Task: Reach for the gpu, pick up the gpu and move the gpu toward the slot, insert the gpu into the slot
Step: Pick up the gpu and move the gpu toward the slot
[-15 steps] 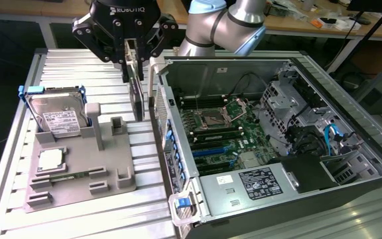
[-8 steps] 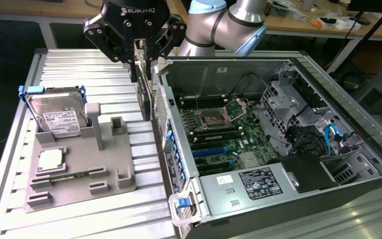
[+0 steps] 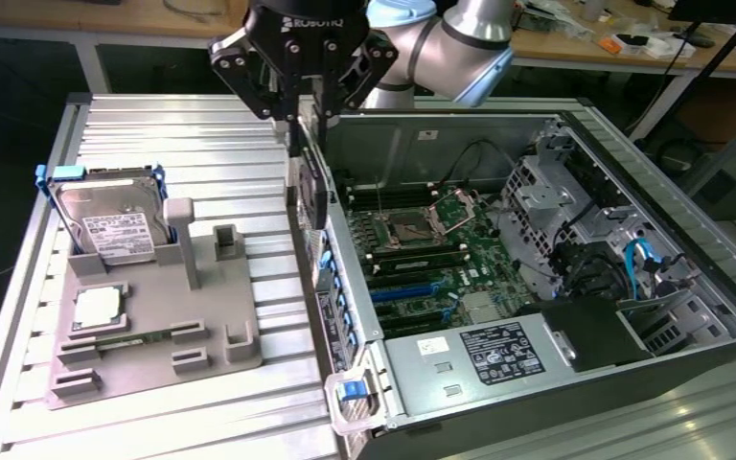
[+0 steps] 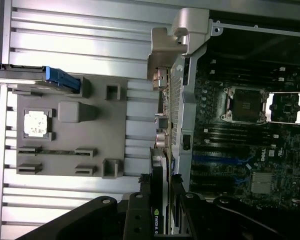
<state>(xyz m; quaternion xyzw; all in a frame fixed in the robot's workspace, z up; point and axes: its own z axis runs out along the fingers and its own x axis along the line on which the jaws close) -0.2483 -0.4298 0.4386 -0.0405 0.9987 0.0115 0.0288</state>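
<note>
Hand (image 3: pixel 307 129), Robotiq-branded, around the Nvidia-logo gpu (image 4: pixel 159 175).

ROBOTIQ, printed right way up, on black claw (image 3: pixel 310 113). Green NVIDIA logo on edge of thin dark circuit card (image 4: pixel 158 180). DELL in white on green motherboard (image 4: pixel 270 165).

- The gpu (image 3: pixel 310 187) (image 4: pixel 160 210): thin dark card, clamped upright on edge, above the computer case's (image 3: pixel 471 134) wall on the exterior view's left.
- The slot (image 3: pixel 402 287): long, blue, unoccupied, on the motherboard (image 3: pixel 471 259).
</note>
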